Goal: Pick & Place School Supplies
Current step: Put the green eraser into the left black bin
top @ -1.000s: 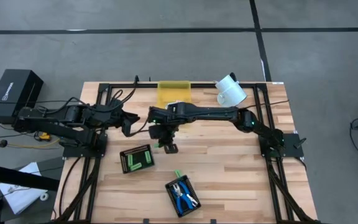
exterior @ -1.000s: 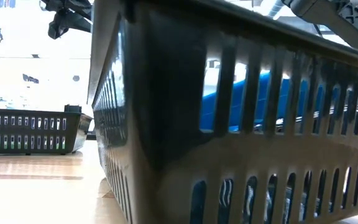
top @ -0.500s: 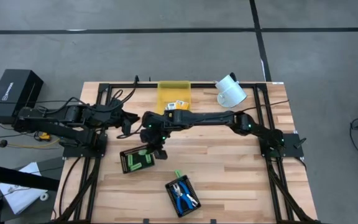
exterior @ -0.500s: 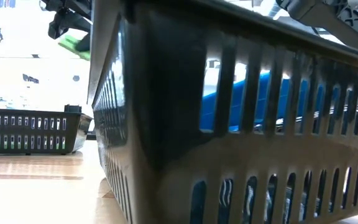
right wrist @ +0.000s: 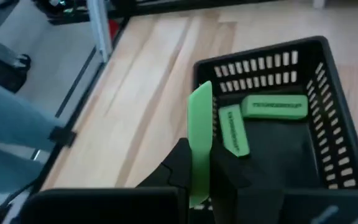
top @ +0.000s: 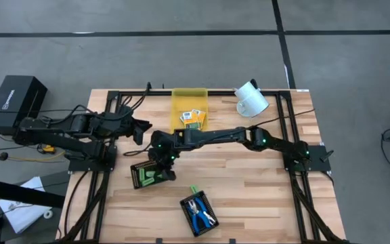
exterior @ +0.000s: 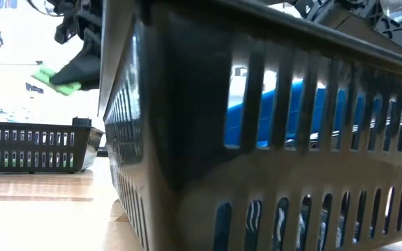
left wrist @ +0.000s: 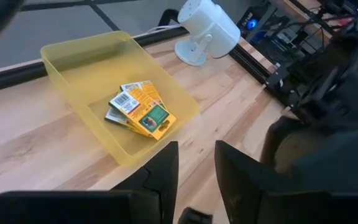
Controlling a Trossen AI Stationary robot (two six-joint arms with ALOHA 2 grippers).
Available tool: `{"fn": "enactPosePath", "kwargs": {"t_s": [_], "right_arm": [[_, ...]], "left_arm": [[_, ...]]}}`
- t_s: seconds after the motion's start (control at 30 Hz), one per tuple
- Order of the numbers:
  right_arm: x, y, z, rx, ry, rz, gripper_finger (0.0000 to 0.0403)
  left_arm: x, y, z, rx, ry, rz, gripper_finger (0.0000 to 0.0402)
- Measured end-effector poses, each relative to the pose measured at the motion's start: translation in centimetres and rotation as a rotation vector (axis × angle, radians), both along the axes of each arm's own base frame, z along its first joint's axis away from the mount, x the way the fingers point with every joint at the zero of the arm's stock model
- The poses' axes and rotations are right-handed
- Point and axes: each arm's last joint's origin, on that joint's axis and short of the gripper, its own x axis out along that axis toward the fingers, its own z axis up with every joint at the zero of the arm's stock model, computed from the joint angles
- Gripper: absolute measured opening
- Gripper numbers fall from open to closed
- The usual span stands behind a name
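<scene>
Stick (right wrist: 200, 140) pointing lengthwise beyond right pincer (right wrist: 199, 163).

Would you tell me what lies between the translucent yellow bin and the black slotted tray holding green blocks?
In the high view, the right claw, holding a green stick, hangs between the yellow bin and black tray.

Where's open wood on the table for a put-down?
Bare wood right of the scissors tray, up to the right arm's base. Also the near-left corner below the eraser tray. Crowded mid-table: right gripper holding a green stick over that tray, left gripper, yellow bin.
</scene>
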Motion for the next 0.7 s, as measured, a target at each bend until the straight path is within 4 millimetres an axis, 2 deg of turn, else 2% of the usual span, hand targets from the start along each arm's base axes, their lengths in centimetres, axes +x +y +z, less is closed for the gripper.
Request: {"fn": "enactPosePath", "kwargs": {"t_s": [0.07,0.2,0.4,0.63,0.7], "right_arm": [[0.2,0.1,-0.8,0.005,0.021,-0.017,0.0021],[0.2,-0.3,-1.1,-0.003,0.032,-0.045,0.0021],[0.3,-2.3,-1.0,-0.006,0.032,-0.094,0.0029],[0.3,-2.8,-1.0,0.011,0.037,-0.099,0.0168],[0.3,-2.7,-1.0,0.011,0.037,-0.099,0.0197]], "left_arm": [[0.0,0.0,0.0,0.001,-0.002,0.001,0.0098],[0.0,0.0,0.0,0.001,-0.006,0.001,0.0098],[0.1,0.0,0.1,0.000,-0.011,0.001,0.0098],[0.1,0.0,0.1,0.001,-0.013,0.000,0.0098],[0.1,0.0,0.1,0.004,-0.012,-0.001,0.0098]]}}
